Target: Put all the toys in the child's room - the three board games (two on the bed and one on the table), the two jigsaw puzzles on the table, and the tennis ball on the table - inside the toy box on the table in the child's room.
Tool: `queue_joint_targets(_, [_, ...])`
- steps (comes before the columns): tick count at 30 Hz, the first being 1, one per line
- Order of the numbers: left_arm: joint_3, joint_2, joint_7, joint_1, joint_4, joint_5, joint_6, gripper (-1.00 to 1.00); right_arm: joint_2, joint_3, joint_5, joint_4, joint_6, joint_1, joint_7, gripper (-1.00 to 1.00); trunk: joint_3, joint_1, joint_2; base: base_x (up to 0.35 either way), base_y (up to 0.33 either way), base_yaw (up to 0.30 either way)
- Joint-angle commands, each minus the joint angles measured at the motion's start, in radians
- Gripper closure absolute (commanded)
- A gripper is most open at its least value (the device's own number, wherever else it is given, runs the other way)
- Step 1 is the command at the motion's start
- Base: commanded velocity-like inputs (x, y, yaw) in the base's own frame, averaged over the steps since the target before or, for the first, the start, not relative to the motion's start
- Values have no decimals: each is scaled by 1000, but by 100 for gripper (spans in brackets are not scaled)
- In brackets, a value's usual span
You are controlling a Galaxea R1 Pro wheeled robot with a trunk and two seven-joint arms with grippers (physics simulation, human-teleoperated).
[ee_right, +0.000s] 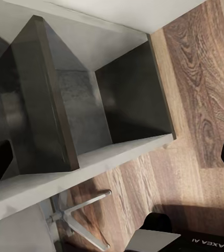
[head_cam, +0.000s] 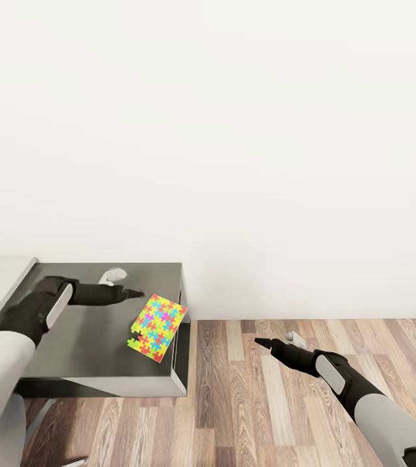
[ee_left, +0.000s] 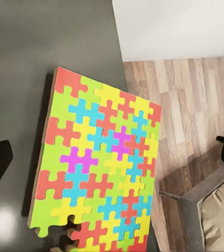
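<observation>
Bright puzzle (head_cam: 158,318) lies just ahead of your left claw (head_cam: 133,294), jaws spread, long axis angled toward you; right claw (head_cam: 263,342), state unclear, hangs well apart.

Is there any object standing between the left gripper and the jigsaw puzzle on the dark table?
Nothing visible stands between them. In the head view the left gripper hangs over the dark table, beside the jigsaw puzzle's far corner, with bare tabletop between. The left wrist view shows the puzzle lying uncovered ahead of the fingers.
</observation>
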Motion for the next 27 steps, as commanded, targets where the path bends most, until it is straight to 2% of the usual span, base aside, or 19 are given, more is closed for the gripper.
queue_joint_targets(1, [4, 6, -30, -1, -1, 9, 8, -100, -1, 4, -6, -1, 5, -1, 0, -100, -2, 1, -2, 0, 0, 0])
queue_joint_targets(5, [24, 14, -135, 0, -2, 10, 10, -100, -1, 4, -6, -1, 5, -1, 1, -100, -2, 1, -2, 0, 0, 0])
queue_joint_targets(6, [29, 17, -178, 1, -3, 9, 10, -100, -1, 3, -6, -1, 5, -1, 1, -100, -2, 1, -2, 0, 0, 0])
queue_joint_targets(9, [33, 26, -253, 2, -3, 7, 11, -100, -1, 3, -6, -1, 6, -1, 2, -100, -2, 1, -2, 0, 0, 0])
queue_joint_targets(15, [36, 50, -362, 2, -3, 10, 11, -100, -1, 3, -7, -1, 6, -1, 2, -100, -2, 1, -2, 0, 0, 0])
queue_joint_targets(18, [36, 61, -453, 3, -3, 10, 10, -100, -1, 2, -8, -1, 6, -1, 9, -100, -2, 1, -2, 0, 0, 0])
queue_joint_targets(21, [36, 65, -517, 6, -3, 10, 10, -100, -1, 1, -9, -1, 3, -1, 14, -100, -2, 1, -2, 0, 0, 0])
queue_joint_targets(22, [36, 66, -558, 9, -4, 9, 10, -100, -1, 1, -9, -1, 1, -1, 15, -100, -2, 1, -2, 0, 0, 0])
queue_joint_targets(24, [36, 67, -597, 11, -4, 9, 10, -100, -1, 1, -10, -1, -5, -1, 17, -100, -2, 1, -2, 0, 0, 0])
queue_joint_targets(27, [35, 69, -687, 15, -5, 9, 13, -100, -1, 1, -12, -2, -14, -1, 19, -100, -2, 1, -2, 0, 0, 0])
